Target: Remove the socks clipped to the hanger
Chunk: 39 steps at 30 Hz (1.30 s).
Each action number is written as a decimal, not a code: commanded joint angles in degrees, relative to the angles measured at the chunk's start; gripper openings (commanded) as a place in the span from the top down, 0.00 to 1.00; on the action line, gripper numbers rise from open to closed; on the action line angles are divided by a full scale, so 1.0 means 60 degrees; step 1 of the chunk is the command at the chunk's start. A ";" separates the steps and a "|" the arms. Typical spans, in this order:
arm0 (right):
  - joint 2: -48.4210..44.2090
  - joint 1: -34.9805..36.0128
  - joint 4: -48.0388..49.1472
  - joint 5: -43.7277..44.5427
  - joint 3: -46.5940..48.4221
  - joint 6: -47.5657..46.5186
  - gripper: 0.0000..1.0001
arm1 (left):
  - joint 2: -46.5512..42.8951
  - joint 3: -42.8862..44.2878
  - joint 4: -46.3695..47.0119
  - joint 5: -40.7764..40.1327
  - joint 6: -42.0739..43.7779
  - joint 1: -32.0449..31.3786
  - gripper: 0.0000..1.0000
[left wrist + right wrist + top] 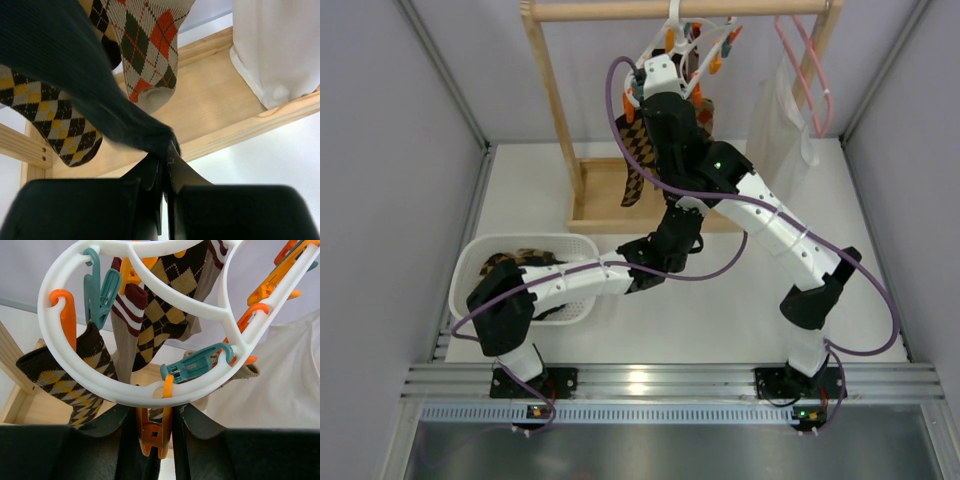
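Observation:
The white ring hanger (131, 392) hangs from the wooden rail (620, 10) with orange and teal clothespins on it. Several argyle socks (165, 305) dangle from its pins. My right gripper (154, 412) is up at the ring's near edge, shut on an orange clothespin (152, 432). In the top view this right gripper (655, 78) sits just under the hanger (692, 38). Lower down, my left gripper (166, 152) is shut on the toe of a dark navy sock (75, 65) that stretches up and to the left. A grey-orange argyle sock (150, 45) and a brown-yellow sock (60, 120) hang beside it.
A white laundry basket (470, 262) holding socks (520, 258) stands at the left. A pink hanger (800, 60) carries a white garment (780, 130) at the rail's right. The rack's wooden post (550, 100) and base (225, 95) lie under the socks. Grey walls close in both sides.

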 commanded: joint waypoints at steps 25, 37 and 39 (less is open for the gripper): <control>-0.4486 0.0022 0.0914 -0.3489 -0.4663 0.2169 0.01 | -0.6804 -0.4045 -0.6722 -0.0472 -0.7486 0.3687 1.00; -0.6716 0.0022 0.1106 -0.3315 -0.6955 0.2433 0.01 | -0.9164 -0.5260 -0.7735 0.1534 -0.8440 0.7074 1.00; -0.6642 0.0008 0.1003 -0.3315 -0.6897 0.2389 0.00 | -0.9354 -0.5451 -0.7735 0.1755 -0.8411 0.7060 1.00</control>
